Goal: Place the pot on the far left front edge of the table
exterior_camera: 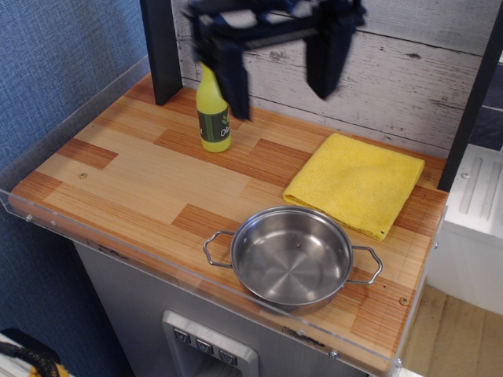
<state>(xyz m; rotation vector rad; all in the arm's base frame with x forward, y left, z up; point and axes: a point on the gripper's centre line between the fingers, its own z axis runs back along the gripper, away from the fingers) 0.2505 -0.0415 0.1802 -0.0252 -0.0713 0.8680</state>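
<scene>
- Task barely begun: pot (291, 258) sitting empty and upright at the front right of the table (118, 177), near the clear rim, far from the left front corner it is meant for.
- Not touched by anything; both wire handles free, one pointing left, one right.
- Gripper (279, 67) hanging high over the back of the table, blurred, jaws spread wide with nothing between them.
- One finger in front of the yellow bottle (211, 114) at the rear; the other above bare boards left of the cloth (355, 182).
- Cloth lying flat behind the pot, its near edge just beside the pot's rim; impossible to tell whether touching.
- Left front corner showing only bare planks, so a landing spot looks ready.
- Left to do, by the look of it: descent to the pot, a grip on its rim or a handle, a carry leftward along the front edge, and a release at the corner.
- Whole of the move remaining; nothing yet grasped.
</scene>
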